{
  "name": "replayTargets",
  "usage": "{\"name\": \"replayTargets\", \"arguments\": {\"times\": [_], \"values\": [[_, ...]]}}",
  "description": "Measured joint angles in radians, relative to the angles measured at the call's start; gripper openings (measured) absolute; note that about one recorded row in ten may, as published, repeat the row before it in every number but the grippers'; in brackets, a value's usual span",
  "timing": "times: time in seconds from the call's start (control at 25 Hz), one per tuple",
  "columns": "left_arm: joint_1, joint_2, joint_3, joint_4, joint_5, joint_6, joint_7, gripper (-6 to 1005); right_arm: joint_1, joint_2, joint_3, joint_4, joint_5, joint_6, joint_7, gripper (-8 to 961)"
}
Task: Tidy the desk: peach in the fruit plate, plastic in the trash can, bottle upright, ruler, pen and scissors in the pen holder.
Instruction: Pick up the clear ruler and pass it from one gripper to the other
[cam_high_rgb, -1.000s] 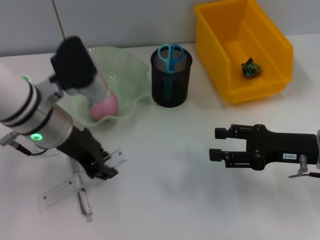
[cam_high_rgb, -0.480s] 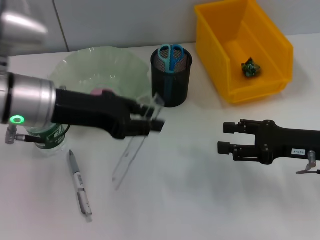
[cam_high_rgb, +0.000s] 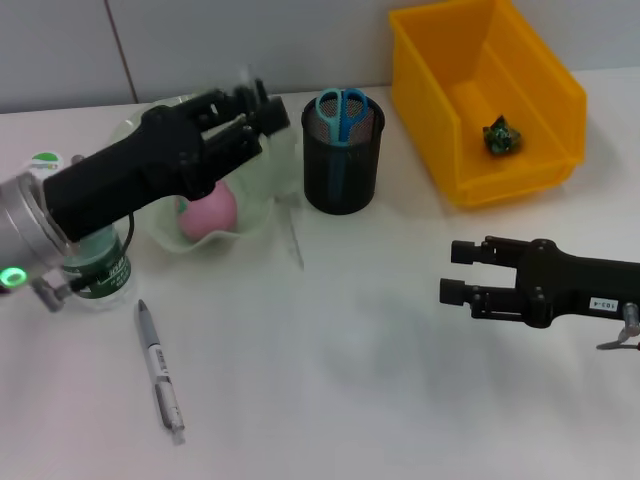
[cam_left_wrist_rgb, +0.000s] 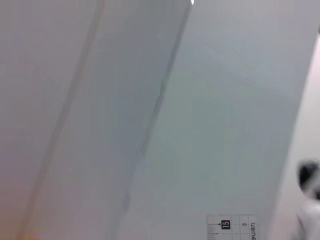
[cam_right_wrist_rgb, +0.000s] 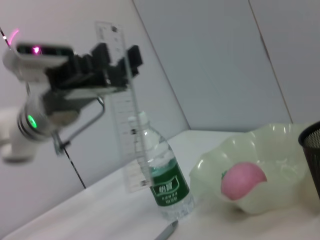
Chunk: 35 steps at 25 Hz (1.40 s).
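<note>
Desk (cam_high_rgb: 400, 400), white, one.

Containers, three. Fruit plate (cam_high_rgb: 262, 140), pale green with a wavy rim, near the far edge toward the left: holds one pink peach (cam_high_rgb: 208, 212). Pen holder (cam_high_rgb: 343, 152), black mesh, just beside the plate: holds one pair of scissors (cam_high_rgb: 342, 112) with blue handles, loops up. Trash can (cam_high_rgb: 487, 100), a yellow bin at the far right corner: holds one crumpled green scrap of plastic (cam_high_rgb: 500, 135).

Bottle (cam_high_rgb: 95, 265), one, clear with a green label, standing upright near the left edge. Pen (cam_high_rgb: 160, 372), one, grey, lying flat toward the near left.

Ruler (cam_right_wrist_rgb: 125, 107), one, clear plastic with printed marks, held almost vertical in the air, clear of the desk.

Left gripper (cam_high_rgb: 250, 112): raised over the fruit plate, clenched on the ruler near its upper end.

Right gripper (cam_high_rgb: 458, 270): above the desk's right side, fingers apart, nothing in them.
</note>
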Motion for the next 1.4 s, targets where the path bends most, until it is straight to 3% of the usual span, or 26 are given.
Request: {"name": "replayTargets", "arguments": {"times": [0.04,0.16,0.2,0.24,0.28,0.32,0.4,0.44,0.48,0.6,0.64,0.68,0.76,0.88,1.04,1.4], "values": [[-0.013,-0.004,0.053,-0.143,-0.159,-0.001,0.181,386,-0.008,0.003,0.013,-0.011,0.0,-0.003,-0.002,744],[-0.027,-0.005,0.186,-0.261,-0.38,-0.02,0.349,386,-0.029,0.009,0.043,-0.036,0.001,-0.003,-0.019,744],[-0.028,-0.005,0.215,-0.276,-0.426,-0.026,0.374,386,-0.039,0.015,0.06,-0.049,0.001,-0.003,-0.034,744],[-0.029,-0.005,0.323,-0.312,-0.595,-0.053,0.464,386,-0.054,0.024,0.087,-0.066,0.001,-0.002,-0.061,744],[-0.029,-0.005,0.323,-0.312,-0.595,-0.053,0.464,386,-0.07,0.035,0.114,-0.083,0.001,0.001,-0.089,744],[-0.028,-0.005,0.4,-0.313,-0.682,-0.071,0.513,386,-0.084,0.047,0.136,-0.102,0.001,0.006,-0.118,744],[-0.018,-0.005,0.53,-0.302,-0.845,-0.108,0.596,386,-0.125,0.084,0.194,-0.157,0.001,0.024,-0.2,744],[-0.009,-0.005,0.616,-0.284,-0.956,-0.14,0.644,386,-0.158,0.125,0.243,-0.205,-0.002,0.042,-0.283,744],[0.002,-0.005,0.718,-0.255,-1.08,-0.181,0.71,386,-0.158,0.125,0.243,-0.205,-0.002,0.042,-0.283,744],[0.017,-0.005,0.863,-0.195,-1.26,-0.252,0.823,386,-0.182,0.184,0.301,-0.245,-0.001,0.055,-0.398,744],[0.017,-0.005,0.863,-0.195,-1.26,-0.252,0.823,386,-0.183,0.218,0.334,-0.251,0.001,0.06,-0.462,744],[0.024,-0.005,0.918,-0.16,-1.337,-0.294,0.878,386,-0.183,0.218,0.334,-0.251,0.001,0.06,-0.462,744],[0.032,-0.005,0.998,-0.101,-1.45,-0.373,0.97,386,-0.162,0.247,0.356,-0.248,0.011,0.075,-0.528,744],[0.028,-0.005,1.049,-0.058,-1.529,-0.439,1.04,387,-0.127,0.251,0.352,-0.223,0.031,0.085,-0.538,744],[0.025,-0.005,1.077,-0.023,-1.572,-0.468,1.104,387,-0.022,0.253,0.354,-0.149,0.047,0.101,-0.542,743],[0.019,-0.005,1.103,0.032,-1.626,-0.504,1.206,386,0.072,0.258,0.347,-0.107,0.047,0.14,-0.546,743]]}}
